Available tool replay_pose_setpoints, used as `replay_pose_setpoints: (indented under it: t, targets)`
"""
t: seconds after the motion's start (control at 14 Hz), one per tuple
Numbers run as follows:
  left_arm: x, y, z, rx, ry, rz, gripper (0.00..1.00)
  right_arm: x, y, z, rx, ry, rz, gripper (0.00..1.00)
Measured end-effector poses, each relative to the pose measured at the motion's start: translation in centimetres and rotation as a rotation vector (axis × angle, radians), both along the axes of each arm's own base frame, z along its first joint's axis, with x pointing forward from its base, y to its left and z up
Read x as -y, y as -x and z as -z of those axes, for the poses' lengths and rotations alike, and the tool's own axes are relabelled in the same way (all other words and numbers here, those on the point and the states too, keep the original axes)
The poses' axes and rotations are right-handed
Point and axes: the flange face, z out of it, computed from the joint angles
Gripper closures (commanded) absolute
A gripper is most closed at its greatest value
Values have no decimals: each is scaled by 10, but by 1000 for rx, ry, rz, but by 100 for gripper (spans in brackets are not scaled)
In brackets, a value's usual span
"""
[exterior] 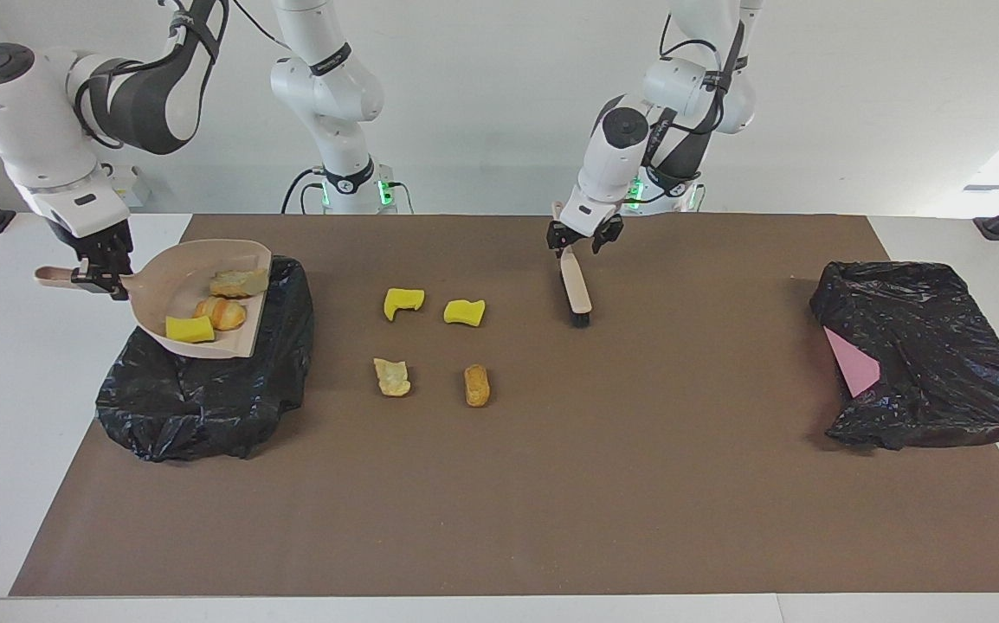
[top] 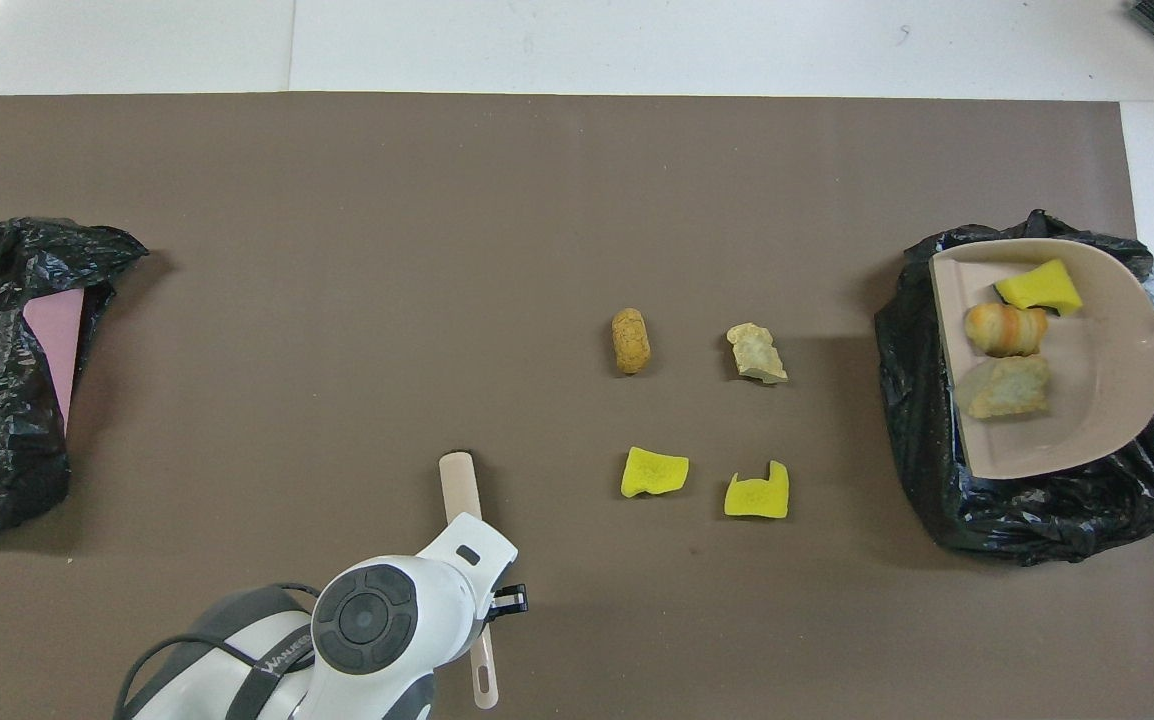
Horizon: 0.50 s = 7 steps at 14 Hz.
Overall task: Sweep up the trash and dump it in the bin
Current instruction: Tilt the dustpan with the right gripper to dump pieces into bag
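My right gripper (exterior: pixel 101 279) is shut on the handle of the beige dustpan (exterior: pixel 172 279), which hangs over the black-lined bin (exterior: pixel 205 389) at the right arm's end. Three pieces of trash lie in the pan: a yellow sponge (exterior: pixel 190 329), an orange bread roll (exterior: pixel 221 312) and a tan chunk (exterior: pixel 238 282). Several more scraps lie on the mat mid-table, among them a yellow one (exterior: pixel 402 302) and a brown one (exterior: pixel 476 385). My left gripper (exterior: pixel 582 239) stands open over the handle of the brush (exterior: pixel 577 294), whose bristle end rests on the mat.
A second black bag (exterior: pixel 924 355) with a pink sheet showing sits at the left arm's end of the table. The brown mat (exterior: pixel 551 502) covers most of the table, with white tabletop at both ends.
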Motion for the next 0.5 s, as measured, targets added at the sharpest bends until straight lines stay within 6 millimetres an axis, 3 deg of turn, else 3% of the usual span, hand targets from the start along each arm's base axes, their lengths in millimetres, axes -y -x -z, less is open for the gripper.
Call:
replay_pose_setpoints:
  t: [0.21, 0.5]
  targets:
    - [-42, -50, -34, 63, -15, -74, 0, 0, 1, 0, -38, 138, -14, 100]
    - [-99, -105, -74, 151, 15, -51, 0, -29, 2, 5, -31, 231, 22, 100]
